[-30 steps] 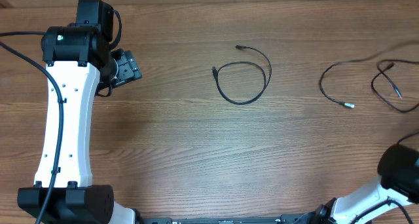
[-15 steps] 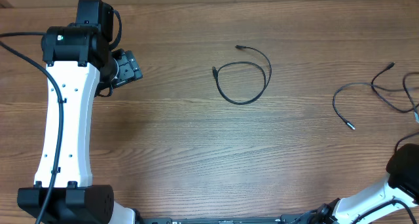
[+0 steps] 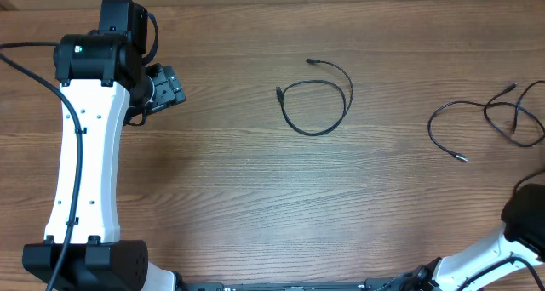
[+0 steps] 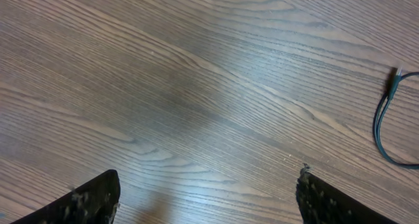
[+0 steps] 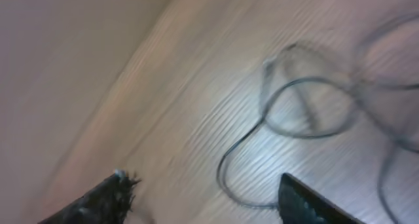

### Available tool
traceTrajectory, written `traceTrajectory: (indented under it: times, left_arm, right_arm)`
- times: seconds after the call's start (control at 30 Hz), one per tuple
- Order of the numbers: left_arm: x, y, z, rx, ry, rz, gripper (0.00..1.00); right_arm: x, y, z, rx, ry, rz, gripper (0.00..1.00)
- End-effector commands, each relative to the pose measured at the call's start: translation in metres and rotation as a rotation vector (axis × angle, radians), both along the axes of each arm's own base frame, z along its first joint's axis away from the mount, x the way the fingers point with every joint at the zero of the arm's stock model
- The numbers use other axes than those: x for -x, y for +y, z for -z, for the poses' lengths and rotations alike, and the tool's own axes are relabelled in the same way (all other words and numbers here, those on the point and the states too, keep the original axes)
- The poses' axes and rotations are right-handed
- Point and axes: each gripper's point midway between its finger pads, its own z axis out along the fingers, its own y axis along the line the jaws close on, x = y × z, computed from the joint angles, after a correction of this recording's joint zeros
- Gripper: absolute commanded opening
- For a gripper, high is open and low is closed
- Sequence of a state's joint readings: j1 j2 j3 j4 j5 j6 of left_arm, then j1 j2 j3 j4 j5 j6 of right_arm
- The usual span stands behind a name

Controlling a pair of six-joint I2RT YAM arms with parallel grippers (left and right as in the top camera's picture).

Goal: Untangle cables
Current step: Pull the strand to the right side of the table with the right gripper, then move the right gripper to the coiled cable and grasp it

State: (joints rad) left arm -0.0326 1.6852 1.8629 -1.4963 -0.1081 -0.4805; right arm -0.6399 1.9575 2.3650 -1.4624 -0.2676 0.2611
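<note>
2 arms, both grippers with jaws apart.
The left arm point(image 3: 81, 155) stretches straight forward from its base, and its left gripper point(image 4: 208, 185) is spread wide and empty. The right arm point(image 3: 521, 227) is folded low, its right gripper point(image 5: 204, 185) parted and holding nothing.

The left arm point(image 3: 94, 146) is white (joints and fingers point(image 4: 91, 201) black).

Wooden table point(image 3: 230, 197): broad open lane between my left arm point(image 3: 81, 155), which fills the left strip front to back, and the single looped cable point(image 3: 317, 108) at centre. Under my left gripper point(image 4: 207, 185), jaws spread, only wood grain; the loop's end lies well off to the right. Second open stretch between the loop and the loose cables point(image 3: 490, 121) near the right edge. These sprawl just ahead of my right gripper point(image 5: 203, 185), jaws apart; that view is blurred.
</note>
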Motion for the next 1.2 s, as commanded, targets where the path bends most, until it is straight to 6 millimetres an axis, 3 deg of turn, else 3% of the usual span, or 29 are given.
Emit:
traceTrajectory:
  times: [0.0,0.17,0.3,0.67,0.8,0.87,1.17]
  left_arm:
    - [-0.001,-0.001,-0.001,0.008,-0.007,-0.015,0.86]
    - [-0.001,-0.001,-0.001,0.007,-0.009,-0.015,0.89]
    - [-0.001,0.001,-0.001,-0.003,-0.008,-0.010,0.93]
    - [-0.002,-0.001,0.000,-0.026,0.002,0.107,0.94]
    - [-0.002,-0.001,0.000,-0.023,0.002,0.108,0.94]
    - [-0.001,-0.001,0.000,-0.023,0.005,0.108,0.94]
    - [-0.001,-0.004,0.001,-0.004,0.004,0.109,0.94]
  right_arm:
    - [-0.021,0.063,-0.002,-0.079,-0.053,-0.269,0.78]
    - [-0.029,0.129,0.011,-0.086,0.014,-0.468,0.89]
    - [-0.035,0.173,0.037,-0.078,0.100,-0.563,0.90]
    - [-0.027,0.298,0.161,-0.084,0.327,-0.843,0.86]
    - [-0.034,0.310,0.197,0.044,0.335,-0.864,0.84]
    - [-0.043,0.319,0.215,0.110,0.300,-0.882,0.76]
    - [-0.059,0.350,0.262,0.175,0.182,-0.934,0.68]
